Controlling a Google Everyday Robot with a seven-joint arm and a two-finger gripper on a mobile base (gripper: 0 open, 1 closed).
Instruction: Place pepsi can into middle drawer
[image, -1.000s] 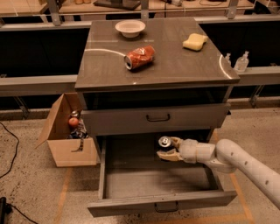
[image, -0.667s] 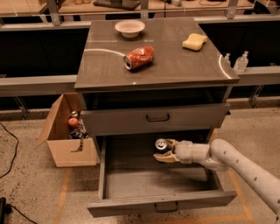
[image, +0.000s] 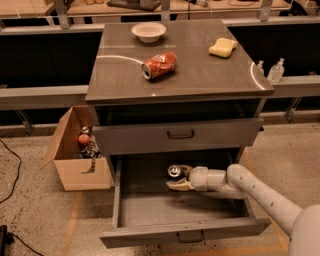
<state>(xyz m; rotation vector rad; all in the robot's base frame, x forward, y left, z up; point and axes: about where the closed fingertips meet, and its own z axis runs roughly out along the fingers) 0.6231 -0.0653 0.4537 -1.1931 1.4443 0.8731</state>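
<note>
The middle drawer (image: 145, 207) is pulled open at the bottom of the cabinet, showing its flat grey floor. My gripper (image: 178, 179) reaches in from the right, over the back middle of the drawer. It is shut on the pepsi can (image: 174, 171), which stands upright between the fingers with its silver top showing. The can's dark body is mostly hidden by the fingers and shadow, low in the drawer near its floor. I cannot tell whether it touches the floor.
The grey drawer above (image: 180, 134) is closed. On the cabinet top lie a dented orange-red can (image: 159, 65), a white bowl (image: 148, 31) and a yellow sponge (image: 223, 47). A cardboard box (image: 70, 165) stands left of the cabinet. Two small bottles (image: 276, 70) stand at the right.
My gripper has carried the pepsi can a little to the left and lower inside the open drawer. Nothing else has moved.
</note>
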